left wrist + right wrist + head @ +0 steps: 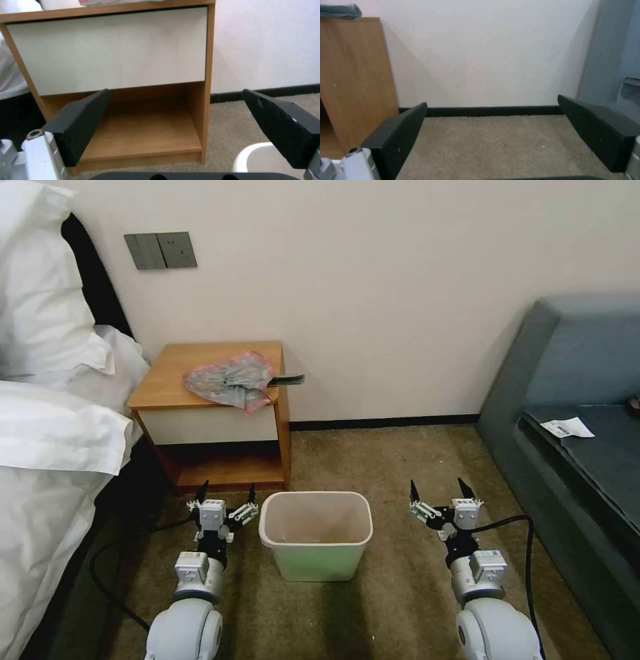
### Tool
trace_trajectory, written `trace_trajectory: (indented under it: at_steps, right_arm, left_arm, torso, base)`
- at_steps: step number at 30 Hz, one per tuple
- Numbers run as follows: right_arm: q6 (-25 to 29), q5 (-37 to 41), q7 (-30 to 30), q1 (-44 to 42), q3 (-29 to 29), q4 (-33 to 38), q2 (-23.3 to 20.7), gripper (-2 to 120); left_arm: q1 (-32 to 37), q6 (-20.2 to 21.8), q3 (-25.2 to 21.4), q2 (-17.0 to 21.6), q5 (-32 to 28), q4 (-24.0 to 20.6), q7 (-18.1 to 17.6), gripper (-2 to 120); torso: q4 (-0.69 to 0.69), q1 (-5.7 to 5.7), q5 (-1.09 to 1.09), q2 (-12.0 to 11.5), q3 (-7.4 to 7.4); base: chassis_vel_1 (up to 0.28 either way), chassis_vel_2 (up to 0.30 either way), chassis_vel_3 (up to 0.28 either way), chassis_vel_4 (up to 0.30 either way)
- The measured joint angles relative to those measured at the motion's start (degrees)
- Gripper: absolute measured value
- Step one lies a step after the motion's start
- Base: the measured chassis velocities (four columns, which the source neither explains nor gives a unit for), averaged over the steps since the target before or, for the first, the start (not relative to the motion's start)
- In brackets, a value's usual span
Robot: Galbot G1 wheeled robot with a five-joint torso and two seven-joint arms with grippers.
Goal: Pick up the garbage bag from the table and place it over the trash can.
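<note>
Both arms sit low in my head view: left gripper [225,493] and right gripper [439,489], jaws spread wide and empty, flanking the trash can [315,535] at bottom centre. Up at centre left, the garbage bag [230,380] lies crumpled on the worktop [170,373], untouched.

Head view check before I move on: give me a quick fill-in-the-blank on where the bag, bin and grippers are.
1. The garbage bag lies crumpled on top of the ____.
2. The trash can stands on the carpet, and inside it is ____.
3. The left gripper and right gripper flank the bin, both with fingers ____.

Missing words: table; empty; open
</note>
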Motion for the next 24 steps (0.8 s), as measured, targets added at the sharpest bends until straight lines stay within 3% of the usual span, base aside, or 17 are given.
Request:
trace_trajectory:
  at_steps: [24]
  right_arm:
    - [0.00, 0.00, 0.00, 0.00, 0.00, 0.00, 0.00, 100]
  left_arm:
    - [0.00, 0.00, 0.00, 0.00, 0.00, 0.01, 0.00, 99]
  torso:
    - [0.00, 0.00, 0.00, 0.00, 0.00]
  base:
    - [0.000, 0.000, 0.000, 0.000]
